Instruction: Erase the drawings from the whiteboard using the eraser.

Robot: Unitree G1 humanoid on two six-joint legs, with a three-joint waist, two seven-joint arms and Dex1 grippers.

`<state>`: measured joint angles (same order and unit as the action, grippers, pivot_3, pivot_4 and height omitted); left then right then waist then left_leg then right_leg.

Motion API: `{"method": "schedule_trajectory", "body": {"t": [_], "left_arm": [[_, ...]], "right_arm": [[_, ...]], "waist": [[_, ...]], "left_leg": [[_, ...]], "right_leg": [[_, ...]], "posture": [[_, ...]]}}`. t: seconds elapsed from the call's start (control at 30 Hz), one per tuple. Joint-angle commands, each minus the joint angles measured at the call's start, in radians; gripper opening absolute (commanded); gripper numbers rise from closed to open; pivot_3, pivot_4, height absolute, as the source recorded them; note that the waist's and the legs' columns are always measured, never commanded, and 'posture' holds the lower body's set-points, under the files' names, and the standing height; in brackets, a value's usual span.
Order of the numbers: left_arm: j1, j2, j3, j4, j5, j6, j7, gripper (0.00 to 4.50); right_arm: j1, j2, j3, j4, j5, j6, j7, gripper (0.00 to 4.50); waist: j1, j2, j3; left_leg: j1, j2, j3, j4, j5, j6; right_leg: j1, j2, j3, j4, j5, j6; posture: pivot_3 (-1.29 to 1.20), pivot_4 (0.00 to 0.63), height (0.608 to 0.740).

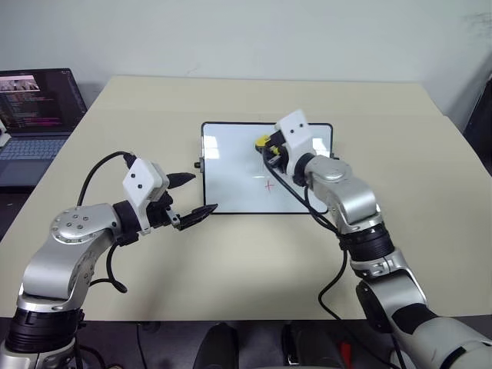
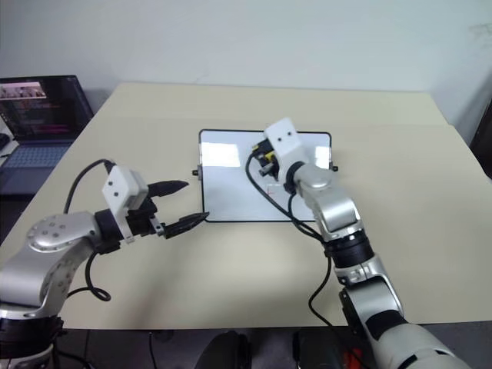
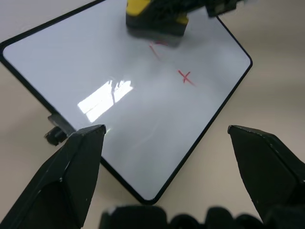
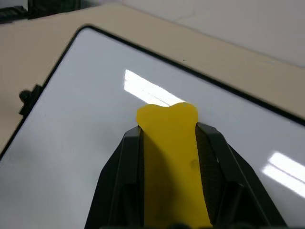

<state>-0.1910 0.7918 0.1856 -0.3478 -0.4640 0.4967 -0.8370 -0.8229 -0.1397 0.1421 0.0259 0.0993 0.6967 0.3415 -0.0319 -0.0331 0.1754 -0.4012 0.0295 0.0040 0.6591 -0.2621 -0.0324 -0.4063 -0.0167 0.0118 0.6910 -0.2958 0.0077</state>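
right hand (image 4: 167, 143) is clamped on the eraser (image 4: 169, 157), over the whiteboard (image 1: 231, 169) at table (image 1: 231, 261) centre. red drawings (image 3: 186, 77) lie at its 6 o'clock. left hand (image 1: 192, 196) has fingers apart, at the board's 8 o'clock corner.

Worktop (image 1: 231, 261): beige, matte, rectangular, with a seam line across its far part. Wall (image 1: 246, 38): plain, pale, directly behind the worktop's far edge. Laptop (image 1: 34, 115): open, screen lit with text, on a lower surface off the worktop's left side. Floor: dark, below the near edge.
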Motion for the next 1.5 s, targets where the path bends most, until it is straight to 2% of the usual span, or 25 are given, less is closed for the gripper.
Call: {"method": "schedule_trajectory", "body": {"t": [0.03,0.17,0.37,0.5,0.63,0.83,1.0,1.13,1.3,1.5], "left_arm": [[0.01,0.021,0.049,-0.016,0.0,-0.013,0.004,4.5],[0.019,0.025,0.056,-0.006,0.005,-0.016,0.0,4.5],[0.012,0.044,0.049,0.039,0.02,-0.022,-0.019,4.5],[-0.006,0.051,0.04,0.065,0.025,-0.025,-0.03,4.5],[-0.021,0.05,0.031,0.081,0.019,-0.02,-0.047,4.5],[-0.035,0.047,0.026,0.093,0.021,-0.019,-0.058,4.5],[-0.033,0.042,0.01,0.089,0.024,-0.019,-0.062,4.5],[-0.034,0.036,-0.002,0.082,0.026,-0.019,-0.057,4.5],[-0.025,0.032,-0.006,0.068,0.025,-0.018,-0.05,4.5],[-0.011,0.03,-0.002,0.047,0.018,-0.009,-0.044,4.5]], "right_arm": [[0.031,-0.046,-0.075,-0.176,0.055,0.038,0.029,1.15],[0.165,-0.144,-0.119,-0.335,0.109,0.082,0.093,1.15],[0.385,-0.26,-0.084,-0.456,0.117,0.079,0.144,1.15],[0.417,-0.278,-0.056,-0.481,0.112,0.073,0.145,1.15],[0.414,-0.292,-0.002,-0.488,0.084,0.033,0.149,1.15],[0.31,-0.209,0.045,-0.422,0.052,-0.001,0.1,1.15],[0.134,-0.137,0.108,-0.227,-0.037,-0.089,0.059,1.15],[0.035,-0.12,0.163,-0.064,-0.119,-0.196,0.056,1.15],[0.01,-0.13,0.226,0.055,-0.199,-0.278,0.089,1.14],[0.063,-0.169,0.285,0.069,-0.246,-0.291,0.175,1.14]], "waist": [[0.002,0.0,0.0],[0.005,0.0,0.0],[-0.002,0.0,0.0],[-0.007,0.001,0.0],[-0.002,0.0,0.0],[-0.004,0.0,0.0],[-0.002,0.0,0.0],[-0.001,0.0,0.0],[0.002,0.0,0.0],[0.001,0.0,0.0]], "left_leg": [[0.0,0.0,0.0,0.0,0.0,0.0],[0.0,0.0,-0.001,-0.001,0.0,0.0],[0.0,0.0,0.0,-0.001,0.0,0.001],[0.001,0.001,0.0,-0.001,0.0,0.001],[0.001,0.0,0.0,-0.001,0.0,0.001],[0.001,0.0,0.0,-0.001,0.0,0.001],[0.001,0.0,0.0,0.0,0.0,0.0],[0.001,0.0,0.001,0.0,0.0,0.0],[0.0,0.0,0.001,0.0,0.0,0.0],[0.0,0.0,0.0,0.0,0.0,0.0]], "right_leg": [[0.0,0.0,0.0,0.0,0.0,0.0],[0.001,-0.001,-0.001,-0.002,0.0,0.0],[0.001,0.0,-0.001,-0.002,0.0,0.0],[0.001,0.002,0.0,-0.001,0.0,0.0],[0.001,0.002,0.0,-0.002,0.0,0.0],[0.001,0.002,0.001,-0.002,0.0,0.0],[0.001,0.002,0.0,-0.001,0.0,0.0],[0.001,0.001,0.001,-0.001,0.0,0.0],[0.001,0.0,0.0,-0.002,0.0,0.0],[0.001,0.0,0.0,-0.001,0.0,0.0]], "posture": [[0.0,0.15,0.74],[0.0,0.15,0.74],[0.0,0.15,0.74],[0.0,0.15,0.74],[0.0,0.15,0.74],[0.0,0.15,0.74],[0.0,0.15,0.74],[0.0,0.15,0.74],[0.0,0.15,0.74],[0.0,0.15,0.74]]}}
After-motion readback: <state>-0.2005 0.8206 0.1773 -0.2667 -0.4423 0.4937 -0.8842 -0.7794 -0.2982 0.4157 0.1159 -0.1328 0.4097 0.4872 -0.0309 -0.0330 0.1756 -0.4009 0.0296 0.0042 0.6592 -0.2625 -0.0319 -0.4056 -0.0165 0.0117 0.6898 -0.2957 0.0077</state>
